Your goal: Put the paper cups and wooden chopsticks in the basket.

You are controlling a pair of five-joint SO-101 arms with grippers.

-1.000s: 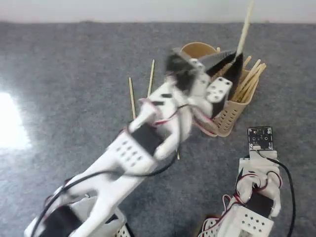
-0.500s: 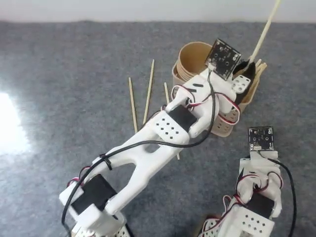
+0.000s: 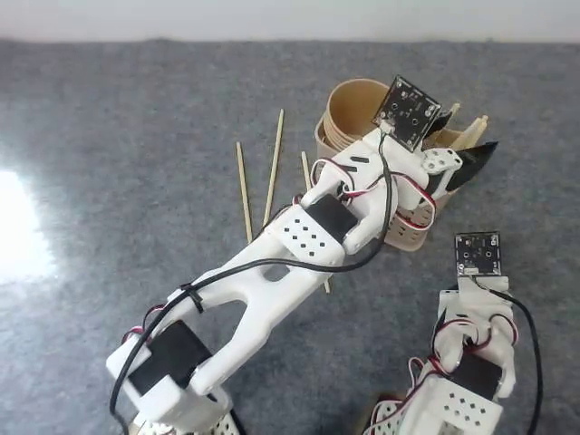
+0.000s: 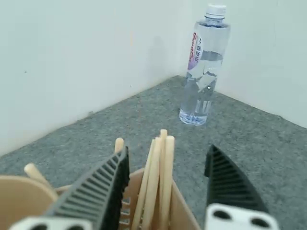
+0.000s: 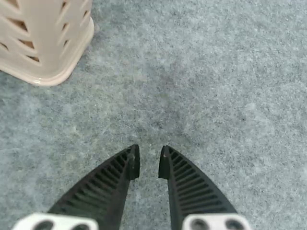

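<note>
your left gripper (image 4: 168, 151) hangs over the basket (image 3: 410, 232) with its two black jaws spread wide and gripping nothing. in the left wrist view a bundle of chopsticks (image 4: 160, 177) stands upright in the gap between the jaws, ends pointing up, and you can't tell from here whether either jaw touches them. from the high view the same gripper (image 3: 471, 134) sits above the end of the basket where that bundle (image 3: 467, 136) leans, while the left arm (image 3: 299, 245) stretches diagonally across the grey carpet (image 3: 118, 136) and covers much of the basket. the paper cups (image 3: 355, 107) sit nested together at the basket's other end, open side up, just beside the wrist camera. three loose chopsticks are still out on the carpet beside the basket: one (image 3: 242, 190) lies farthest from it, one (image 3: 274, 168) lies next to that, and the third (image 3: 306, 172) lies nearest the basket and runs under the arm. your right gripper (image 5: 148, 160) points down at bare carpet with its tips only slightly parted, a narrow gap between them and nothing in it, and a corner of the basket (image 5: 43, 38) sits well apart from it. a water bottle (image 4: 204, 72) stands upright on the carpet near the wall (image 4: 72, 57), beyond the basket.
</note>
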